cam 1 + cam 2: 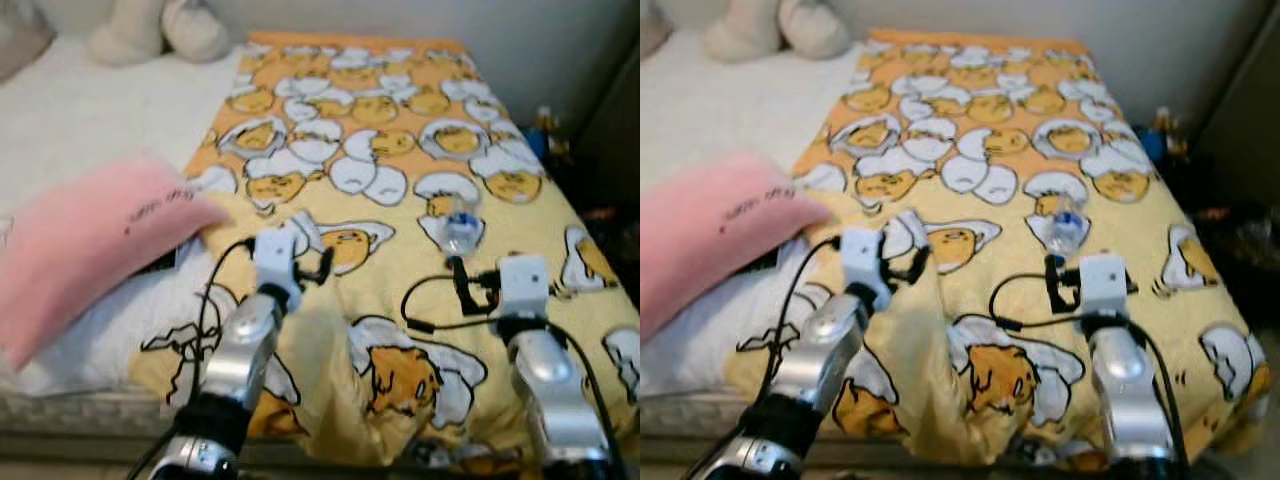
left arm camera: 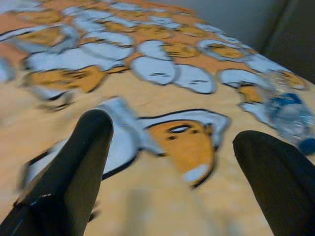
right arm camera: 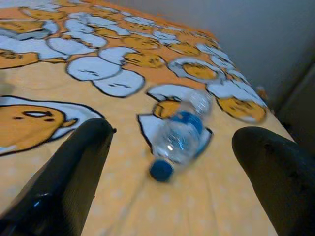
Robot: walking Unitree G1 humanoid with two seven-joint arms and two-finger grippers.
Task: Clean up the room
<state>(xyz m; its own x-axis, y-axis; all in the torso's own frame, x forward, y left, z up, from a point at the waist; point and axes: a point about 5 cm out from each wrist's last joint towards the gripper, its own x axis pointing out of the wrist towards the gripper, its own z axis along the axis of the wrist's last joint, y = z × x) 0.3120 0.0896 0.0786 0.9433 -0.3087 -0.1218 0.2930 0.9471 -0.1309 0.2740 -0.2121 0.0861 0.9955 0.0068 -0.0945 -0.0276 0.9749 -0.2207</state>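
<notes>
1. Target looks like the clear plastic bottle (image 1: pixel 460 228) with blue label and blue cap. It lies on its side on the yellow egg-print blanket (image 1: pixel 400 120), right of the bed's middle, cap end toward the robot.
2. Right gripper (image 3: pixel 172 162): fingers spread wide, nothing between them, bottle centred in the gap just beyond the tips. In the head views the right gripper sits just on the near side of the bottle, not touching.
3. Left gripper (image 2: pixel 170 167): fingers also spread, empty, hovering over the blanket left of the bottle and near the pink pillow (image 1: pixel 90 240). The bottle shows at the edge of its wrist view, well off its line.
4. Judged step: right arm lined up for the grasp, reach not closed yet.
5. Risks:
   - Bottle is round and on soft bedding, so a fingertip nudge could roll it right, toward the bed's edge.
   - Thin clear plastic, looks nearly empty: a hard squeeze may crumple it or pop it out of the fingers.
   - Coming in too low could pinch blanket along with the bottle and drag the cover.
   - Black cable (image 1: pixel 430 300) loops beside the right wrist and could snag on a fold.
6. Further out: plush toy (image 1: pixel 160 28) at the far end, white sheet (image 1: pixel 70 110) on the left, dark clutter off the right side, too blurred to identify.
</notes>
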